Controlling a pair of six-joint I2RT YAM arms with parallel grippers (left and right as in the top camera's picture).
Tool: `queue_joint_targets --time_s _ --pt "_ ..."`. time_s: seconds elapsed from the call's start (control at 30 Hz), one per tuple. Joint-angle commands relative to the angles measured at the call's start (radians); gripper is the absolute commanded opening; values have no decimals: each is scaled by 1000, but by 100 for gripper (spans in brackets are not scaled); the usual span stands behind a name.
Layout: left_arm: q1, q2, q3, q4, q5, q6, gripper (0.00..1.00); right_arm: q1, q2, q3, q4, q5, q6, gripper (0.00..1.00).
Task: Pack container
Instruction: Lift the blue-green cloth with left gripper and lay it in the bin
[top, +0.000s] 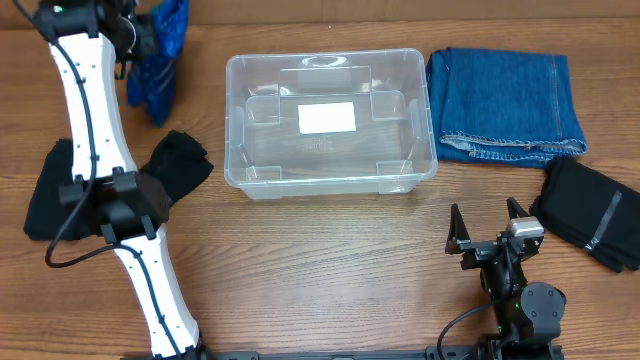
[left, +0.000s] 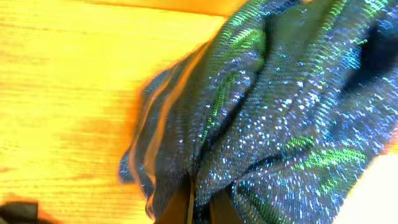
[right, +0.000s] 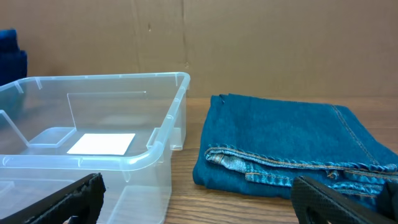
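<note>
A: Any writing?
B: Only a white label (top: 327, 118) on the container (top: 240, 150) base. It looks plain from overhead and from the right wrist view, with no text I can make out.
A: Where is the container, and which way does it point?
B: It's mid-table, toward the far side, open top up. Its long axis runs left-right across the overhead view.
A: What's at its edges?
B: Folded jeans (top: 508, 105) lie just beside its right end, and the right wrist view shows a narrow gap between them. A black cloth (top: 180, 160) lies near its left front corner, not touching. Another black garment (top: 590, 212) sits in front of the jeans, by the right edge.
A: Open room?
B: A bare strip of table (top: 330, 270) runs in front of the long wall, between the left arm and the right hand (top: 487, 225).
A: Hands?
B: The right hand is spread wide, raised above the table and facing the container. The left hand (left: 202, 208) is at the far left corner, well away from the container. It seems pinched on a blue sparkly cloth (left: 280, 112), but the view is blurry and the cloth fills the frame.
</note>
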Motion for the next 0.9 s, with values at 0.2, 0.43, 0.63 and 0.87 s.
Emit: queue_joint_targets --time_s 0.2,0.43,0.63,0.87 --pt "-92 -95 354 -165 121 -8 4 -6 -8 -3 4 2 7 100" --pt "-352 -239 354 -128 -132 -9 4 -6 -8 -3 4 2 7 100" --pt "-624 -228 286 -113 -500 19 4 -6 -8 -3 4 2 7 100" --pt "-690 -190 30 -1 -707 242 4 -6 -8 -3 4 2 7 100"
